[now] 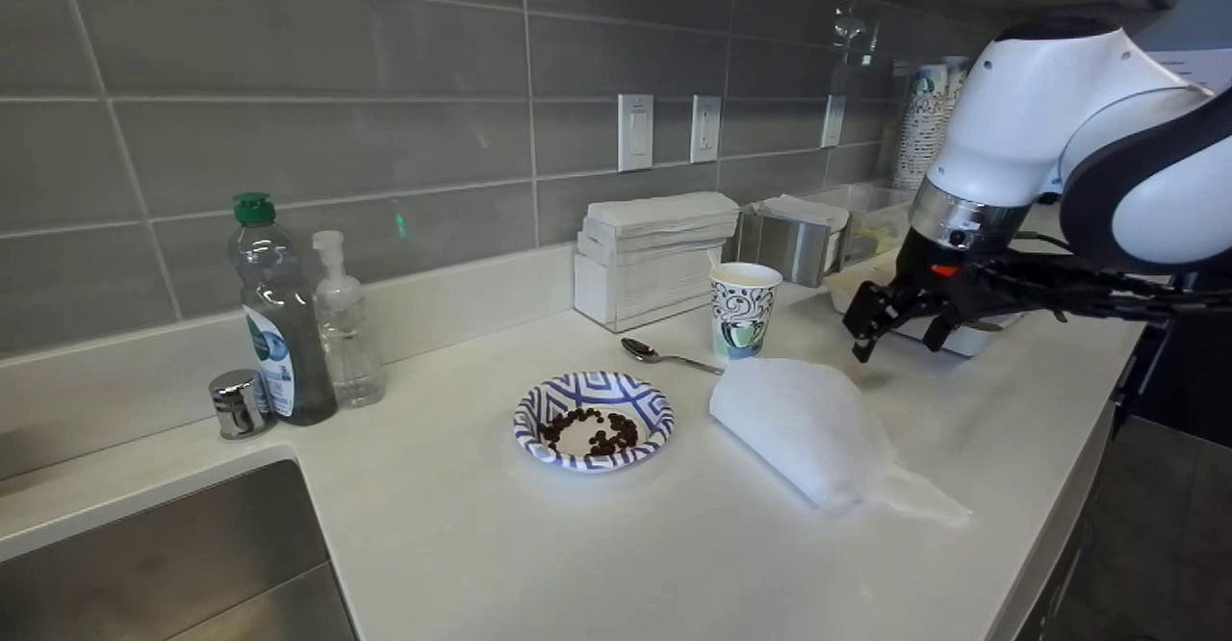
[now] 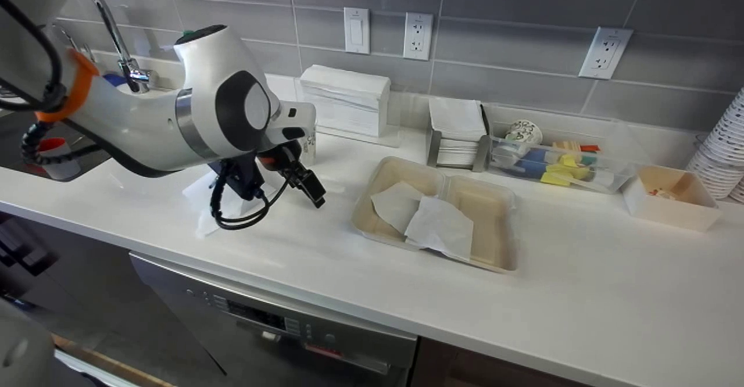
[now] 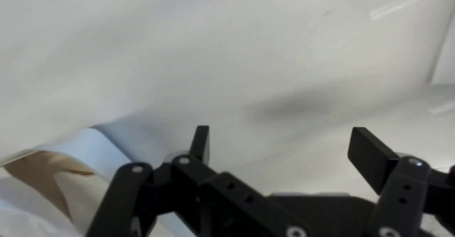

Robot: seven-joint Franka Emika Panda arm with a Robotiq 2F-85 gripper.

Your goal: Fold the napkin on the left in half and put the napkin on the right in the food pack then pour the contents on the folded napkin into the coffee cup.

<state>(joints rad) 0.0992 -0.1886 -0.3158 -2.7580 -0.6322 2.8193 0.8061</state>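
Two steps look done to us: the left napkin (image 1: 799, 424) lies loosely folded on the desk (image 1: 539, 545), and white paper (image 2: 442, 228) rests in the food pack (image 2: 489, 212). Pouring remains, we judge: dark bits (image 1: 608, 441) sit in the bowl (image 1: 645, 400), our gripper (image 3: 280, 133) hangs empty, jaws apart, and a spoon (image 1: 650, 354) lies between bowl and cup (image 1: 743, 316).

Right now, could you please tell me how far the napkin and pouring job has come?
Looks done: white paper lies in the open food pack, and the napkin on the counter seems folded over; whether exactly in half, I cannot tell. In hand: nothing, because the jaws stand apart with only counter seen between them. Remaining, probably: the pouring, since brown pieces lie in the patterned bowl near the coffee cup.
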